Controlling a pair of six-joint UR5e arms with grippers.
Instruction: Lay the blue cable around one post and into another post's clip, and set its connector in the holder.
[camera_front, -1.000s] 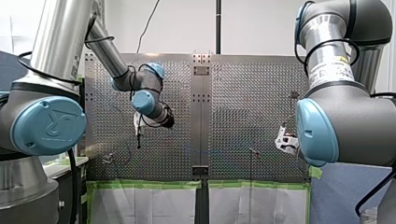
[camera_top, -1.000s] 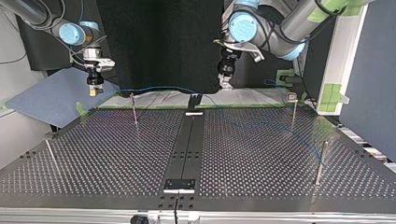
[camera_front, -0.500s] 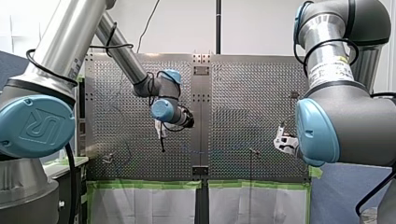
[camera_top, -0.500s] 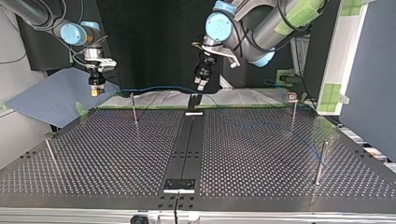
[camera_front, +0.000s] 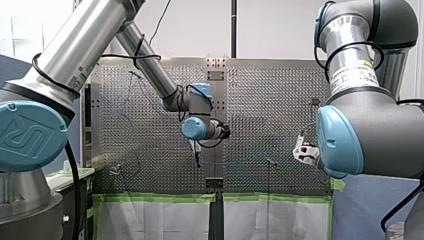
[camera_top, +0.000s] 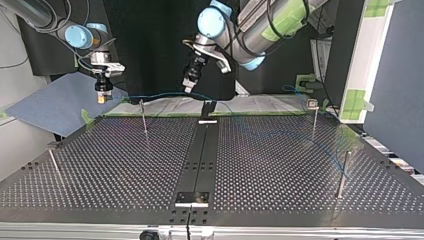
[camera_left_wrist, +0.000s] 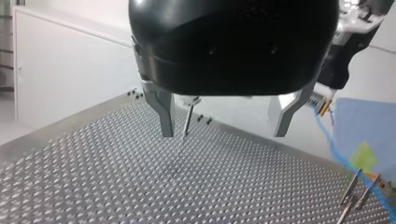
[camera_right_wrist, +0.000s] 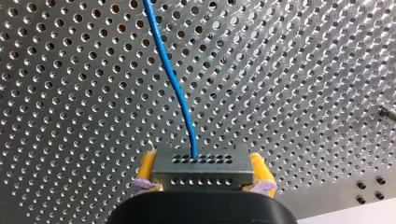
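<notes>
In the right wrist view my right gripper (camera_right_wrist: 202, 181) is shut on a grey metal connector (camera_right_wrist: 201, 164), its yellow pads (camera_right_wrist: 146, 167) pressing on both ends. The blue cable (camera_right_wrist: 172, 74) leaves the connector and runs ahead over the perforated table. At the top view's left my right gripper (camera_top: 102, 96) hangs above the table's far edge, and the cable (camera_top: 165, 93) sags from it past a thin post (camera_top: 144, 117) toward the far right. My left gripper (camera_top: 189, 88) hovers over the middle, above the cable. Its metal fingers (camera_left_wrist: 164, 114) stand wide apart with nothing between them.
More thin posts stand at the top view's right (camera_top: 314, 117), (camera_top: 344, 172) and near left (camera_top: 54, 165). A black bracket (camera_top: 207, 107) sits on the dark centre strip at the far edge, and another (camera_top: 191, 197) at the near edge. Green tape lines the table's edge (camera_front: 160, 198).
My left arm has swung across toward the table's middle, rightward in the front view, with its fingers staying open. My right arm has held still with the connector.
</notes>
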